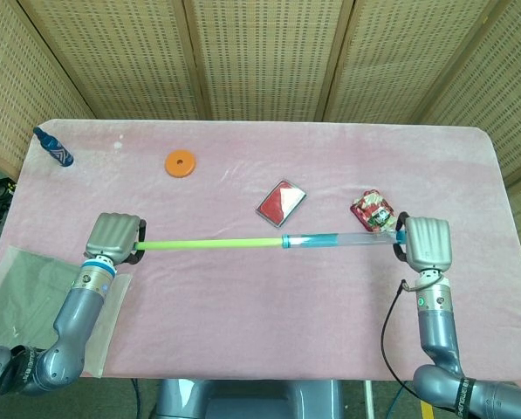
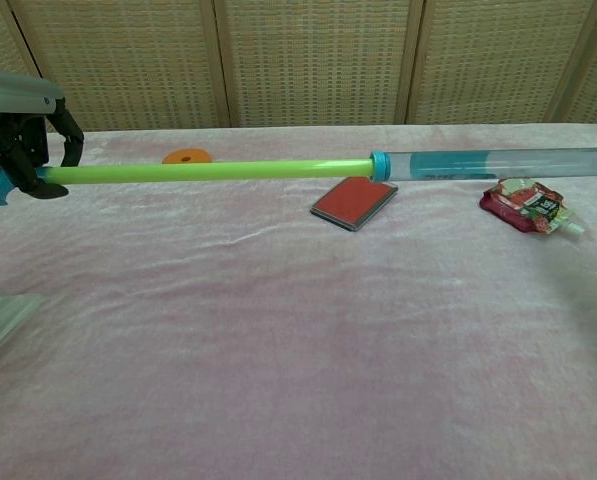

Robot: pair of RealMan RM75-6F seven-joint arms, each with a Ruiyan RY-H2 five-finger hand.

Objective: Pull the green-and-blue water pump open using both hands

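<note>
The water pump hangs stretched out above the pink table (image 1: 269, 305), its green rod (image 1: 212, 243) (image 2: 208, 172) drawn out of the clear blue-tinted tube (image 1: 339, 239) (image 2: 488, 164). My left hand (image 1: 113, 237) (image 2: 23, 130) grips the rod's blue handle end at the left. My right hand (image 1: 426, 244) holds the tube's far end at the right; in the chest view only a dark sliver of it shows at the frame edge. A blue collar (image 2: 380, 166) marks where rod and tube meet.
Behind the pump lie a red wallet (image 1: 282, 202) (image 2: 354, 202) and a red snack pouch (image 1: 371, 210) (image 2: 528, 205). An orange disc (image 1: 180, 163) and a dark blue bottle (image 1: 53, 147) sit at the back left. A grey-green cloth (image 1: 24, 292) hangs over the front left edge.
</note>
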